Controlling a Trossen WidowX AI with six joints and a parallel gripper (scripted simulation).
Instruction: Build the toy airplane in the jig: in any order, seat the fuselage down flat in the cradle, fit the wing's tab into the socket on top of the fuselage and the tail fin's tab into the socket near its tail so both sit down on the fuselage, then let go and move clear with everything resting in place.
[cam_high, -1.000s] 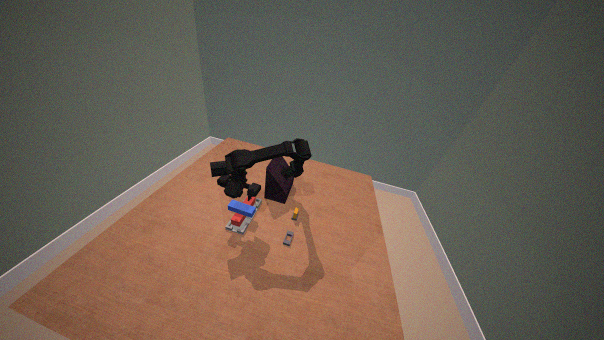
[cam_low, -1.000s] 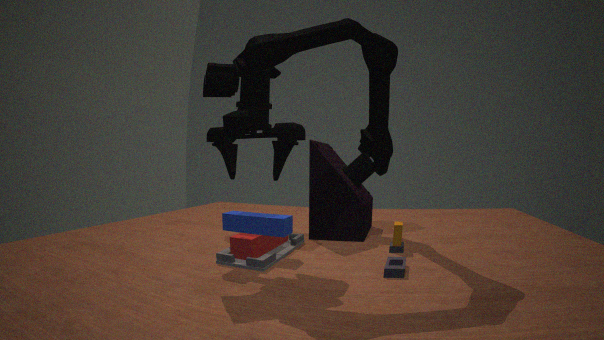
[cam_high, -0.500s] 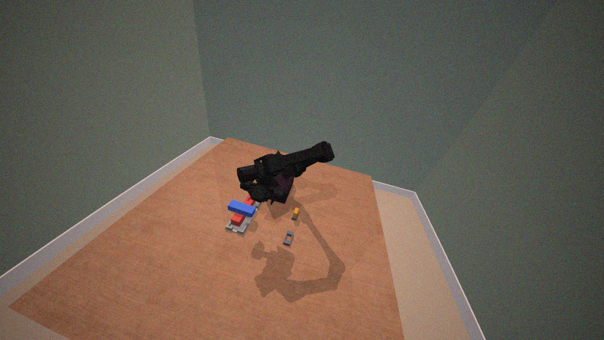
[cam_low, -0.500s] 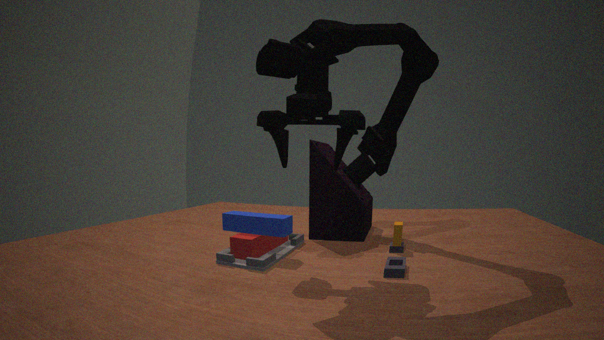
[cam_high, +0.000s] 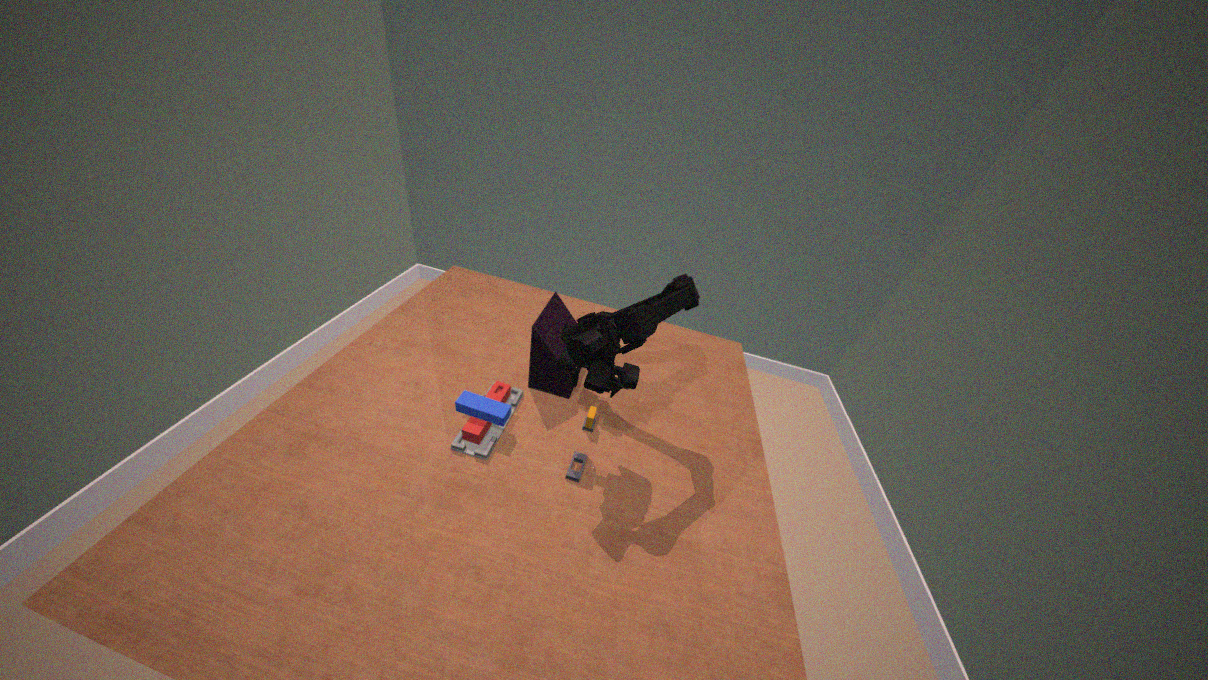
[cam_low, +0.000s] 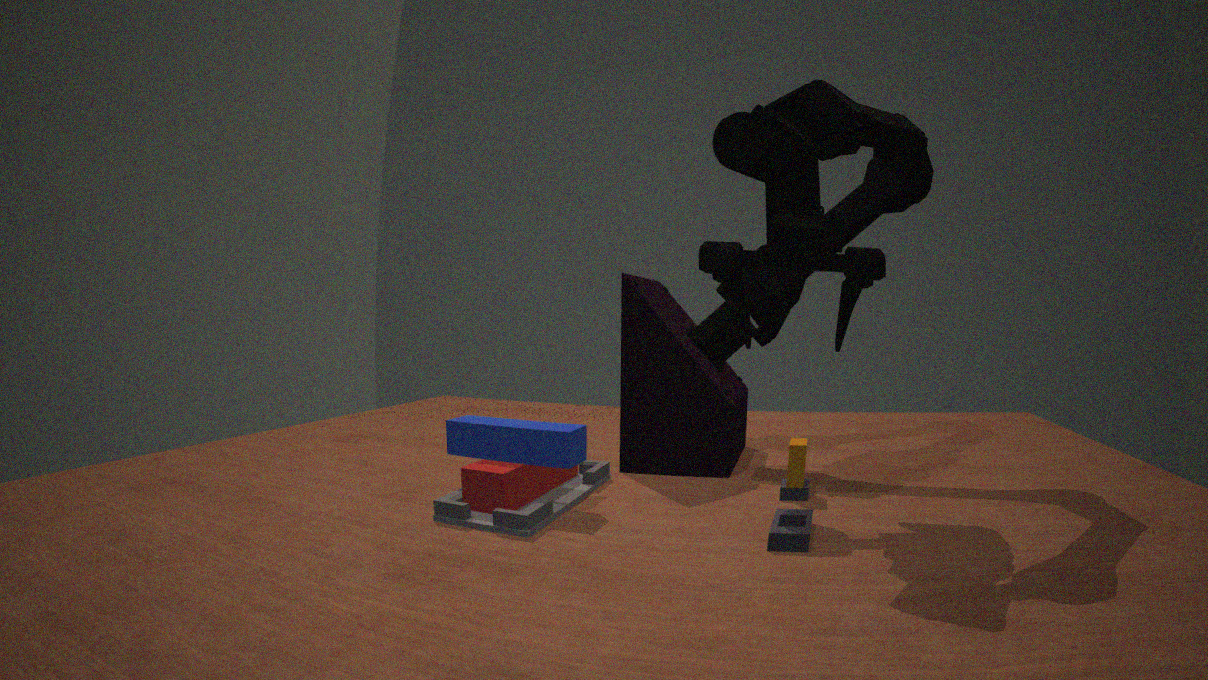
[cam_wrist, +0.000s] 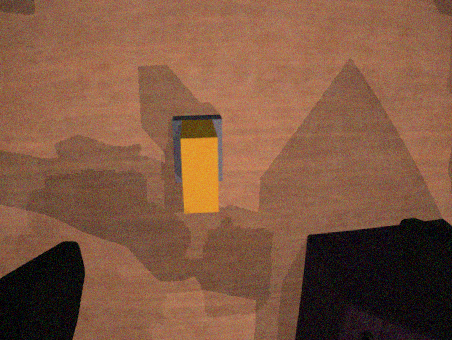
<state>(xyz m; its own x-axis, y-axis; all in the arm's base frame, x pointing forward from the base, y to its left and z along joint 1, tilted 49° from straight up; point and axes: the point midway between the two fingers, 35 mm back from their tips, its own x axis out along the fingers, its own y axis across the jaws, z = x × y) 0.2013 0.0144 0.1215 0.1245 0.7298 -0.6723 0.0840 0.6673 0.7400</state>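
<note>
The red fuselage (cam_high: 475, 430) (cam_low: 485, 488) lies flat in the grey cradle (cam_high: 488, 442) (cam_low: 523, 516). The blue wing (cam_high: 482, 408) (cam_low: 515, 441) lies level across the top of the fuselage; its tab is hidden. The fuselage's tail socket shows empty in the top view. The yellow tail fin (cam_high: 590, 414) (cam_low: 797, 462) (cam_wrist: 200, 175) stands upright in a small grey holder (cam_low: 794, 491) (cam_wrist: 176, 155). My gripper (cam_low: 794, 348) (cam_wrist: 247, 249) is open and empty, above the level of the fin, and its fingers do not touch it.
An empty grey holder (cam_high: 574, 477) (cam_low: 790, 541) stands on the wooden table (cam_high: 338, 506) (cam_low: 295, 591), nearer the exterior camera than the fin. The dark wedge-shaped arm base (cam_high: 549, 371) (cam_low: 676, 413) (cam_wrist: 370, 295) stands between the cradle and the fin, farther back.
</note>
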